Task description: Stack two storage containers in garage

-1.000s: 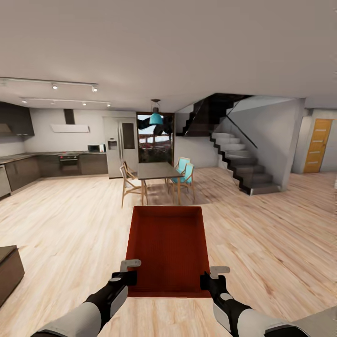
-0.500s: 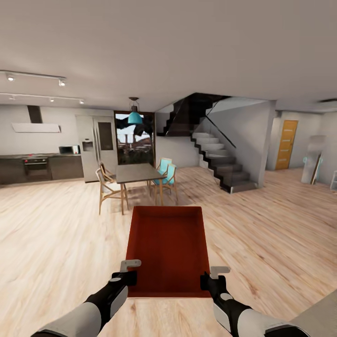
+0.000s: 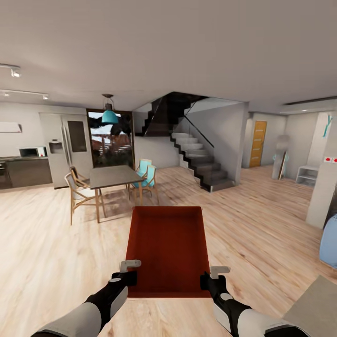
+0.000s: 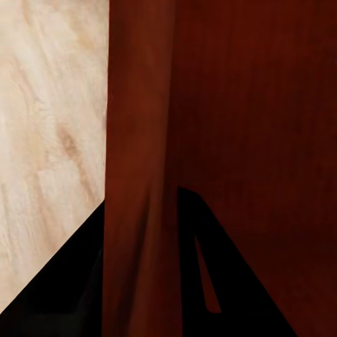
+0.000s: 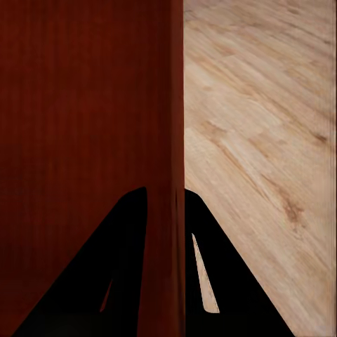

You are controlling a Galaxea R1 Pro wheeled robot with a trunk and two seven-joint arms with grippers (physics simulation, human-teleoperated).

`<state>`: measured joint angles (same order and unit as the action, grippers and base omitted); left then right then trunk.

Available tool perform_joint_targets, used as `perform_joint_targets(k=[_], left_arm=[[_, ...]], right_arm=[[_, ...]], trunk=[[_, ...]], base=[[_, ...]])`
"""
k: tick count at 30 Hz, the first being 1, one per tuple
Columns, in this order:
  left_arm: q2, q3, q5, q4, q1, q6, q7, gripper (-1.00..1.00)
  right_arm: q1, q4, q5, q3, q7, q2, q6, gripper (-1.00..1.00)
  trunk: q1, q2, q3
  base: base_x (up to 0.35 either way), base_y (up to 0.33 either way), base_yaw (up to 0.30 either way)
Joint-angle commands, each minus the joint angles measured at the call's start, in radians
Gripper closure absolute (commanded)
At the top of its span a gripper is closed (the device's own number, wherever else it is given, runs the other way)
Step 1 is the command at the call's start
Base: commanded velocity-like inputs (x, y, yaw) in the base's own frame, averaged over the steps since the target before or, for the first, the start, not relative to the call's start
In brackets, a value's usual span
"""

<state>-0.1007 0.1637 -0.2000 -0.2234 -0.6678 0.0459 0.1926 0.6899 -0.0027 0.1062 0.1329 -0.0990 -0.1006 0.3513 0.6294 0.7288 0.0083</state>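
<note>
While one storage container (image 3: pixel 167 250) rides level above the wood-plank floor (image 3: pixel 262 224), left pincer (image 3: pixel 125 277) and right pincer (image 3: pixel 209 281) each pinching a side wall; garage unreached, stacking undone.

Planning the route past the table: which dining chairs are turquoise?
The two chairs on the dining table's staircase side; the chairs on its fridge side are plain wood.

Dining table (image 3: pixel 111 176) with wooden chairs (image 3: pixel 77 189); teal pendant lamp (image 3: pixel 109 116) above; dark staircase (image 3: pixel 199 164) right; orange door (image 3: pixel 257 143) beyond
</note>
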Motion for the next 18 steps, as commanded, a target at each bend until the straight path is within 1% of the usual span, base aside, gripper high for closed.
perform_joint_targets(k=[1,13,18], left_arm=[[0.029,-0.079,0.013,-0.005,-0.001,-0.061,0.016,1.0],[0.029,-0.079,0.013,-0.005,-0.001,-0.062,0.016,1.0],[0.03,-0.079,0.013,-0.005,-0.001,-0.062,0.016,1.0]], right_arm=[[-0.001,0.003,0.015,-0.009,0.001,0.0,0.004,1.0],[-0.001,0.003,0.014,-0.009,0.001,-0.001,0.003,1.0],[-0.001,0.003,0.014,-0.009,0.001,0.0,0.003,1.0]], trunk=[[0.001,0.0,0.0],[0.001,0.0,0.0],[0.001,0.0,0.0]], base=[[0.322,0.0,-0.281],[0.322,0.0,-0.278],[0.322,0.0,-0.097]])
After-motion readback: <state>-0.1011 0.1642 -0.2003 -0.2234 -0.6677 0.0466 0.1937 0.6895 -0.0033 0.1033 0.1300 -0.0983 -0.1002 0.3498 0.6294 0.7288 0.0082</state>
